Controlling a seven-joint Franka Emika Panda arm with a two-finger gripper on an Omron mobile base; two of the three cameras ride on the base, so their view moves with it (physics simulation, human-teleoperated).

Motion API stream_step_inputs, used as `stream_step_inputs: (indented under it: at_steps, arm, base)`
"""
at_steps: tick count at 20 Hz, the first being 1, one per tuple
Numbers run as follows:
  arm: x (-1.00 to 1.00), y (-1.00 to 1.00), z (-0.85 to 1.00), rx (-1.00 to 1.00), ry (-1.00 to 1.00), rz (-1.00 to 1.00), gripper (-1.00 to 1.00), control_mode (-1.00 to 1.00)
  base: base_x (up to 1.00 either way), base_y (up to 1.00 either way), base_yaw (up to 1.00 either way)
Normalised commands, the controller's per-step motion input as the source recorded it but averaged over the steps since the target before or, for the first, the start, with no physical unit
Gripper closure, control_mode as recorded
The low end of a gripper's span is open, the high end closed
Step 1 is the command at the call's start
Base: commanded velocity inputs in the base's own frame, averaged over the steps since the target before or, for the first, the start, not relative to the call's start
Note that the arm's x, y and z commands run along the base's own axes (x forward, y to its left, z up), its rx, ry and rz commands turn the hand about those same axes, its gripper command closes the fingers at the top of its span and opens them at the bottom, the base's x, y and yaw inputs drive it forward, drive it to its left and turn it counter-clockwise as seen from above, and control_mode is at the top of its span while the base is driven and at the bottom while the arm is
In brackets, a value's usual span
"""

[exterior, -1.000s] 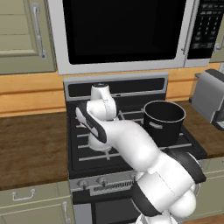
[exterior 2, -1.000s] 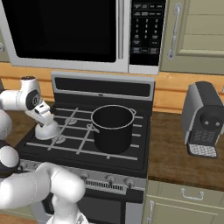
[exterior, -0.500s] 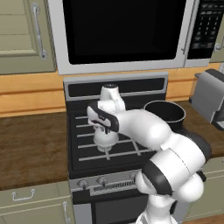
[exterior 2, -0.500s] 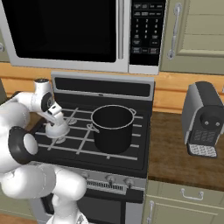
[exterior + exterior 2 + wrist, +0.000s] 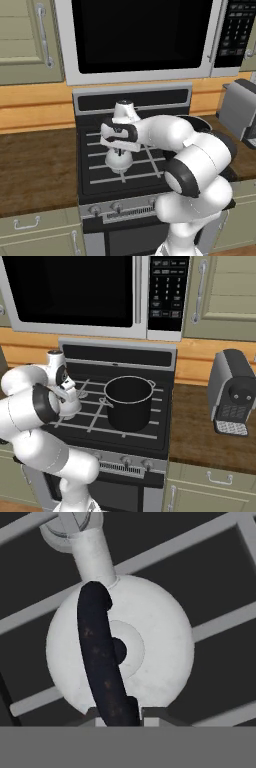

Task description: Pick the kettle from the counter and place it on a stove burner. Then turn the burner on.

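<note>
The kettle [image 5: 119, 161] is a small white dome with a black arched handle, and it is over the left part of the black stovetop [image 5: 100, 175]. My gripper [image 5: 120, 145] is right above it, shut on the handle. In the hand view the kettle [image 5: 145, 647] lies directly below, with my gripper [image 5: 117, 713] closed around the handle's near end. Its spout points at a round grey stove burner [image 5: 55, 534] under the grate bars. From the right, the kettle [image 5: 71, 407] is partly hidden by my arm. I cannot tell whether it rests on the grate. The brown counter [image 5: 35, 165] lies left of the stove.
A big black pot [image 5: 129, 401] stands on the stove's right side, close to the kettle. Knobs [image 5: 125, 460] line the stove's front panel. A microwave [image 5: 140, 35] hangs above. A grey coffee machine [image 5: 232, 391] sits on the right counter [image 5: 200, 431].
My arm has swung its elbow up and to the right while the hand stayed on the kettle. The kettle has shifted slightly right over the left of the stove.
</note>
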Motion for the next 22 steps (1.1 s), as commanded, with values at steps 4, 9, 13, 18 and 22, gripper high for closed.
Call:
stream_step_inputs:
  at_steps: [4,9,13,18,22]
  arm:
    - [0.00,0.00,-0.31,0.03,0.02,0.00,1.00,-1.00]
    - [0.00,0.00,-0.29,0.01,-0.02,0.00,1.00,-1.00]
    - [-0.01,0.00,0.00,0.00,0.00,0.00,1.00,-1.00]
    - [0.00,0.00,0.00,0.00,0.00,0.00,-1.00,-1.00]
    - [0.00,0.00,0.00,0.00,0.00,0.00,-1.00,-1.00]
  base:
    - [0.00,0.00,0.00]
    - [0.00,0.00,0.00]
    - [0.00,0.00,0.00]
    - [0.00,0.00,0.00]
    - [0.00,0.00,0.00]
